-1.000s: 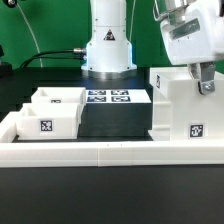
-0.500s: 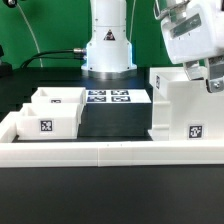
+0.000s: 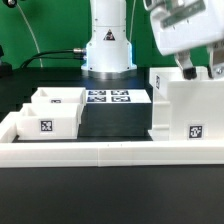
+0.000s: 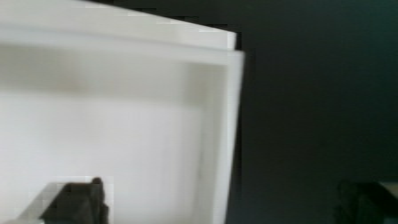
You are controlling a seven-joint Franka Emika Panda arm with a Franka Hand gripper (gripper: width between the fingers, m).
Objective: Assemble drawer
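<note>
The white drawer casing (image 3: 185,110) stands upright at the exterior view's right, with a square tag on its front. Two small white trays (image 3: 47,120) sit side by side at the exterior view's left, the front one tagged. My gripper (image 3: 201,68) hangs just above the casing's top edge, open and empty. In the wrist view the casing's top (image 4: 116,110) fills most of the frame below my gripper (image 4: 222,195). Its edge runs between the two dark fingertips (image 4: 75,198), which stand wide apart and touch nothing.
A long low white rail (image 3: 100,152) runs along the front of the parts. The marker board (image 3: 108,97) lies flat to the right of the rear tray, in front of the arm's white base (image 3: 108,45). The table is black.
My gripper has risen from beside the casing's upper right edge. The casing and trays have not moved.
</note>
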